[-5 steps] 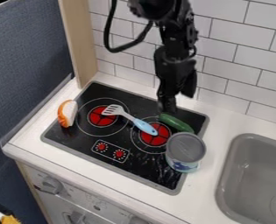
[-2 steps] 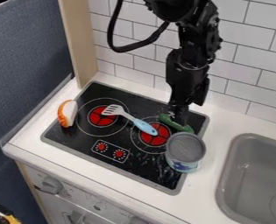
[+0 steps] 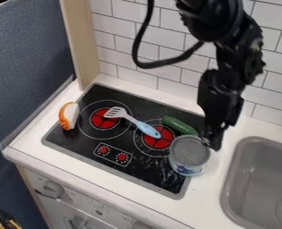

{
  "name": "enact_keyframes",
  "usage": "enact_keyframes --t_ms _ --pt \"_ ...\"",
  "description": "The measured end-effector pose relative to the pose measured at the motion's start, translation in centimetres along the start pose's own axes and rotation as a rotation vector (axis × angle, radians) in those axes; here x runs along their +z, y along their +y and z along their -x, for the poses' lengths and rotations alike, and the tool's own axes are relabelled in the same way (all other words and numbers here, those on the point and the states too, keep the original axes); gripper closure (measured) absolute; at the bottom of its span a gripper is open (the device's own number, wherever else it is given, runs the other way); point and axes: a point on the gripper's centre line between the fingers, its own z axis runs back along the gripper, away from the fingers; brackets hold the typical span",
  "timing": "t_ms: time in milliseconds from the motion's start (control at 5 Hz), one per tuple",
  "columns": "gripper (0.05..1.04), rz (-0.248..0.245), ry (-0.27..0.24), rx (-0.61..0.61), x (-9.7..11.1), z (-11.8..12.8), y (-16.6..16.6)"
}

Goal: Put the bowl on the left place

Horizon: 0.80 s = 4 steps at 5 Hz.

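Gripper (image 3: 213, 141) above the right edge of the stove (image 3: 149, 169), at the can's rim; whether it is spread or pressed together cannot be told. The grey-topped can (image 3: 190, 154) stands on the stove's right side. The spatula (image 3: 134, 120) and cucumber (image 3: 179, 125) lie on the stove; the sink (image 3: 262, 179) is right of it.

a slotted spatula (image 3: 127, 116) with light blue handle is lying slanted, near to a green cucumber (image 3: 179, 125). an orange and white object (image 3: 69, 116) is at the left. at the right is a grey sink (image 3: 237, 172), and behind, a white tiled wall (image 3: 122, 43).
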Motion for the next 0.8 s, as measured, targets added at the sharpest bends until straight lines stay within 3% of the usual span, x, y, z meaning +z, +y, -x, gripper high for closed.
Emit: enact_keyframes --t_ms 200,600,800 --pt "0.083 -0.004 -0.004 0.015 -1.3 1.4 0.7" --pt "0.083 -0.078 -0.013 0.037 -4.5 1.1 1.8" --pt "0.083 -0.085 -0.026 0.071 -4.9 0.1 1.8"
